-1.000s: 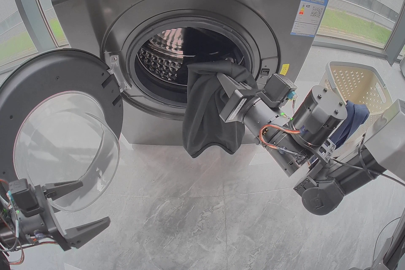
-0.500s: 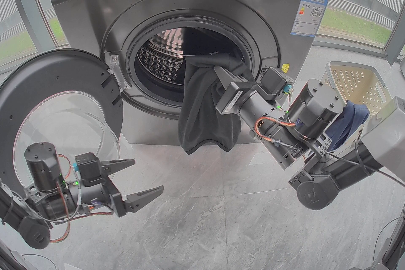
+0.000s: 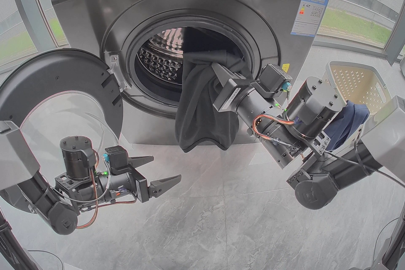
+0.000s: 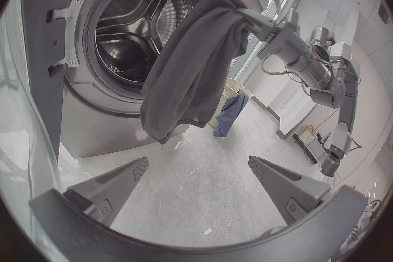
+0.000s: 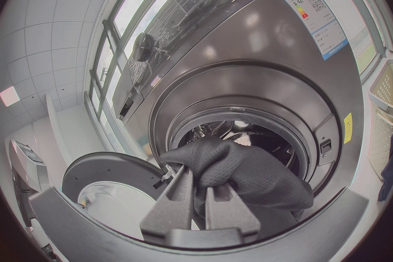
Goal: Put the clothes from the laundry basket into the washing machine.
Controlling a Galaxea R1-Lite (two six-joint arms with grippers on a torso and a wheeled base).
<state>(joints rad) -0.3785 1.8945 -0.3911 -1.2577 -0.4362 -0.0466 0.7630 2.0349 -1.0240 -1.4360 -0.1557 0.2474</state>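
Black and wide open, my left tool (image 3: pixel 165 168) hangs empty, low over the floor, near the round door (image 3: pixel 55 85), which stands open. Next comes the washing machine (image 3: pixel 190 1). A dark grey cloth (image 3: pixel 202 110) is right at the machine's mouth, pinched tight in my right tool (image 3: pixel 218 71). Most of it hangs down outside, so I think this one is not in yet. On the right, a blue cloth (image 3: pixel 350 121) hangs over the rim of the laundry basket (image 3: pixel 358 81) and is not picked up yet. I count two tools, one machine, one basket and two clothes.
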